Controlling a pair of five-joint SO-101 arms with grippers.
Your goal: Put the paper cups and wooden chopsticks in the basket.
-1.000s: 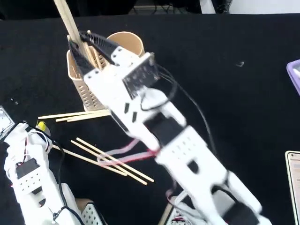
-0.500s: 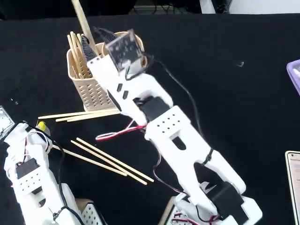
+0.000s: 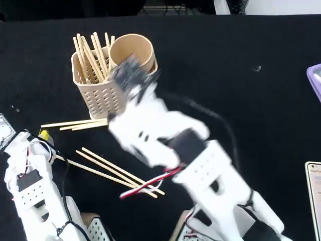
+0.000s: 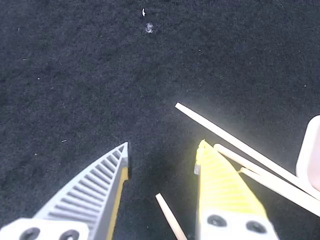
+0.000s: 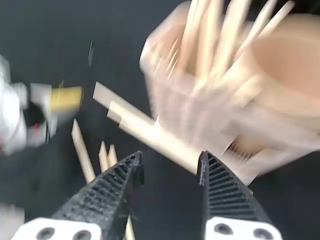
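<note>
Basket: your basket stood upright at 10 o'clock on the bench. It held a sheaf of chopsticks and a cup.
Near bunch: a near bunch lay flat at the basket's 6 o'clock foot, just beside it.
Far bunch: a far bunch lay slanting at 7 o'clock on the bench, apart from the first.
Right gripper: your right gripper hung close to the basket's 5 o'clock side, its fingers partly open with nothing between them.
Left gripper: your left gripper sat low over the bench at 8 o'clock, fingers spread and empty, with stick ends just beside the yellow finger.
Handling: the sticks looked light, stiff, thin and smooth, so they would likely roll or pivot when pinched.
Hold: you would have done best to take one stick near its middle, across its width, so it hung level.
Risk: the basket looked light, and a nudge could have tipped it.
</note>
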